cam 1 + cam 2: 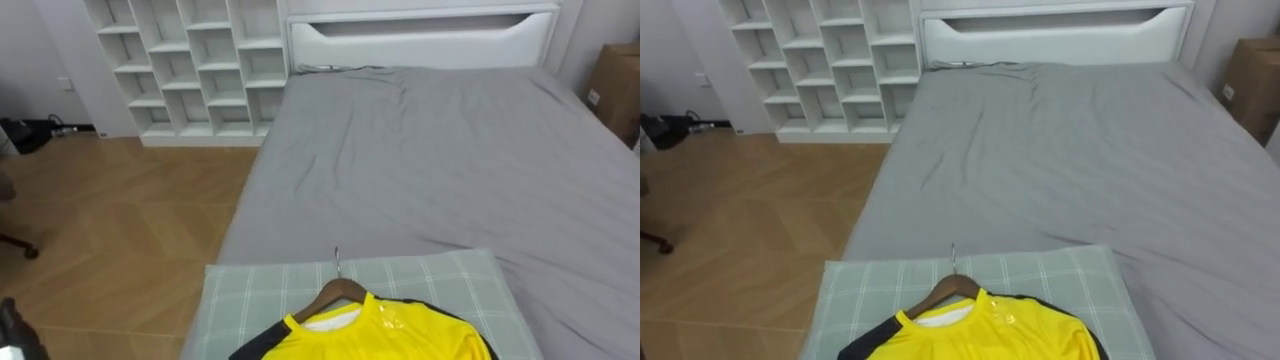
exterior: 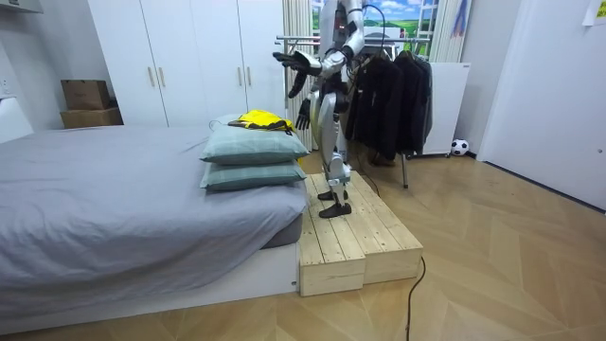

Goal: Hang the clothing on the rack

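Left hand: by my reading the raised one, left hand; fingers stretched out and released, grasping nothing.
Right hand: right hand hangs lower, beside my body; fingers loose and empty, as far as the room view shows.
Task's thing: yellow shirt, already on a wooden hanger, lying flat to the right of my left fingers. It is touching neither hand.
Support: top pillow of a stack of two on the grey bed.
Hook: thin metal hook points away from my fingers, toward the far end of the bed.
Destination: clothes rack behind me, on the side of my body away from the fingers, crowded with dark garments.
Footing: I stand on a wooden platform beside the bed.
Risk 1: fingers closing on cloth alone. The shirt could slide off the hanger when lifted.
Risk 2: the pillow is soft. Pressing down to get under the hanger may sink it and spoil the grasp, or shift the stack.
Risk 3: the hook is slender and easily missed or twisted, and then it would not seat on the rail.
Risk 4: turning toward the rack near the platform's edge risks a misstep.
Risk 5: the hanging garments could snag the shirt.
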Controlling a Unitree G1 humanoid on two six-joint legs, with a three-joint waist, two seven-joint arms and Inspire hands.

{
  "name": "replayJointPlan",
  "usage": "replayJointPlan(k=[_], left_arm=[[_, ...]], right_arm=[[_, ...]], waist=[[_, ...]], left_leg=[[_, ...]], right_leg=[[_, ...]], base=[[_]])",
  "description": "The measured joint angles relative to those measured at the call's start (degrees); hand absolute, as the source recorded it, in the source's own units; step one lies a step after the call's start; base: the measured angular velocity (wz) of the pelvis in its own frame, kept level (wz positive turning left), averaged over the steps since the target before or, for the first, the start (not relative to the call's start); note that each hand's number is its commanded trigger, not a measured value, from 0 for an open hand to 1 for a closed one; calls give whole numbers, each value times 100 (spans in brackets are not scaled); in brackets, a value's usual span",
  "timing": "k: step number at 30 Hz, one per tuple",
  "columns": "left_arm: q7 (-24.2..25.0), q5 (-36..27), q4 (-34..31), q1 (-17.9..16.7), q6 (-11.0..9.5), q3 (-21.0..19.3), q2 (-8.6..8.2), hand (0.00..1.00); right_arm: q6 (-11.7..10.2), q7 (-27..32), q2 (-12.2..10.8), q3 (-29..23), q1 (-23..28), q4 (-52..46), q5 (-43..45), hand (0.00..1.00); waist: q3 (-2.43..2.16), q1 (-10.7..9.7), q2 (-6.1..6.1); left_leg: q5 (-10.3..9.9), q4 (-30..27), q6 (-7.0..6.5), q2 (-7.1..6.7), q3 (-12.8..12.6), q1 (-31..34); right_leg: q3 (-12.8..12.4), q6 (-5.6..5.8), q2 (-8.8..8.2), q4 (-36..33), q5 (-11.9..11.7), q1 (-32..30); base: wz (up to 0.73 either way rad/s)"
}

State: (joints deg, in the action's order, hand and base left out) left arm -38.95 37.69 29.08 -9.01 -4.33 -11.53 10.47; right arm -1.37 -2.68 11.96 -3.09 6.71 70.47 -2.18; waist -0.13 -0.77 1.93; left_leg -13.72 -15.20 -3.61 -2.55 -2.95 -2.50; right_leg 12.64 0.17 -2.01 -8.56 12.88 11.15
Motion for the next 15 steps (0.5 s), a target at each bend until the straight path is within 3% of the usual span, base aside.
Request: replayJointPlan(k=[5, 15], left_arm=[[0, 254, -97, 38, -1, 275, 2, 0], [109, 577, -77, 36, -23, 878, 2, 0]], right_arm=[[-55, 5, -37, 7, 1, 4, -2, 0], [-151, -155, -39, 16, 5, 52, 55, 0]], waist=[[-13, -53, 8], [19, -222, 3]], left_leg=[[13, 43, 2, 21, -112, -53], [15, 156, 8, 37, -201, -169]], right_leg=[[-147, -3, 8, 1, -2, -28], [-307, -4, 16, -5, -2, -14]], base=[[-13], [-4]])
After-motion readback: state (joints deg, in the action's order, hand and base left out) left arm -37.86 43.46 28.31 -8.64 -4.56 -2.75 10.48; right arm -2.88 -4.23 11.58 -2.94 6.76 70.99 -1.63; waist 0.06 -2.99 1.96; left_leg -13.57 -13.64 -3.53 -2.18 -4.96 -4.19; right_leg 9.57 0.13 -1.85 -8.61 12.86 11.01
